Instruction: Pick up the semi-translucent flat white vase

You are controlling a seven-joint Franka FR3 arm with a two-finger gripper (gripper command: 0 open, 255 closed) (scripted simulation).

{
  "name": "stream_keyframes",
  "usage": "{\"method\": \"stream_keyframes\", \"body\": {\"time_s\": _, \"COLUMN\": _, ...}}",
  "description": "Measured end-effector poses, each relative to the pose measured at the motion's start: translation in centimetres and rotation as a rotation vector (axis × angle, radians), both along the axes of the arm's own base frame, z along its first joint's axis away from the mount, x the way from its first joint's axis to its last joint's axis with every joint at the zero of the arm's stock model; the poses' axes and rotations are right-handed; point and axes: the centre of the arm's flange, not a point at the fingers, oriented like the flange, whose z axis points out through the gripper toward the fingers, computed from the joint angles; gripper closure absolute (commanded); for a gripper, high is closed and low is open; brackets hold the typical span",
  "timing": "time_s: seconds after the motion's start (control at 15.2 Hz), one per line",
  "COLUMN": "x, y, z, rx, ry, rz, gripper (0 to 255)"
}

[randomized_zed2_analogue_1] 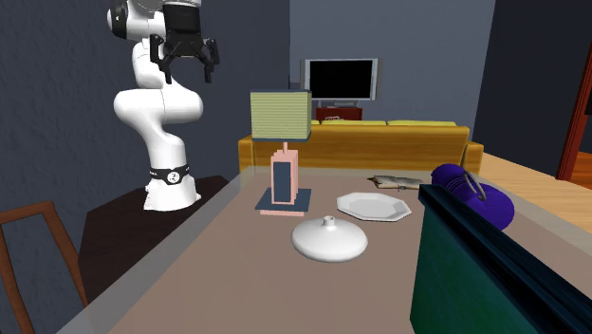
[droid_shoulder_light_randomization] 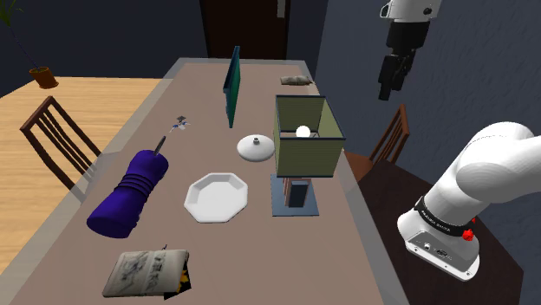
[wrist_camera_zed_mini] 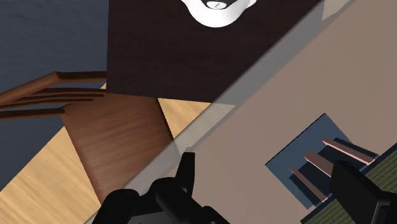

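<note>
1. Pincer (randomized_zed2_analogue_1: pixel 190 68): empty, its two black fingers standing well apart. It hangs high above the surface (droid_shoulder_light_randomization: pixel 173 113), pointing down. In the wrist view the pincer (wrist_camera_zed_mini: pixel 264 168) looks down on the surface's edge, with a wooden chair (wrist_camera_zed_mini: pixel 95 127) on one side and the foot of the lamp (wrist_camera_zed_mini: pixel 318 162) on the other.

2. Task's thing: the flat white vase (droid_shoulder_light_randomization: pixel 256 147), low and rounded with a small knob on top, lies on the surface just beside the lamp (droid_shoulder_light_randomization: pixel 305 139), on the shoulder view's left of it. Nothing touches it. A white octagonal plate (droid_shoulder_light_randomization: pixel 217 197) lies near it.

3. Step in hand, as judged: the approach has not begun; the pincer is well apart from the vase (randomized_zed2_analogue_1: pixel 329 239) and off to one side.

4. Next move, as judged: carry the pincer across past the lamp shade, then descend over the vase. The low, wide body offers little to clasp; the knob or rim seems likeliest.

5. Arm (randomized_zed2_analogue_1: pixel 157 114): rises from its stand (randomized_zed2_analogue_1: pixel 123 228), folded upward, wrist turned down.
</note>
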Motion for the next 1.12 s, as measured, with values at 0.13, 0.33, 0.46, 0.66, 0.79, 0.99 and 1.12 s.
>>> {"method": "stream_keyframes", "body": {"time_s": 0.13, "x": 0.4, "y": 0.3, "z": -0.4, "rx": -0.001, "ry": -0.001, "rz": -0.001, "gripper": 0}}
{"method": "stream_keyframes", "body": {"time_s": 0.33, "x": 3.0, "y": 1.8, "z": -2.0, "rx": -0.009, "ry": -0.008, "rz": -0.006, "gripper": 0}}
{"method": "stream_keyframes", "body": {"time_s": 0.46, "x": 4.7, "y": 2.8, "z": -3.5, "rx": -0.016, "ry": -0.015, "rz": -0.01, "gripper": 0}}
{"method": "stream_keyframes", "body": {"time_s": 0.66, "x": 7.6, "y": 4.4, "z": -5.5, "rx": -0.025, "ry": -0.026, "rz": -0.016, "gripper": 0}}
{"method": "stream_keyframes", "body": {"time_s": 0.79, "x": 9.4, "y": 5.5, "z": -6.0, "rx": -0.025, "ry": -0.053, "rz": -0.023, "gripper": 0}}
{"method": "stream_keyframes", "body": {"time_s": 0.99, "x": 12.0, "y": 7.6, "z": -4.6, "rx": -0.025, "ry": -0.147, "rz": -0.033, "gripper": 0}}
{"method": "stream_keyframes", "body": {"time_s": 1.12, "x": 14.5, "y": 8.9, "z": -5.6, "rx": -0.024, "ry": -0.184, "rz": -0.037, "gripper": 0}}
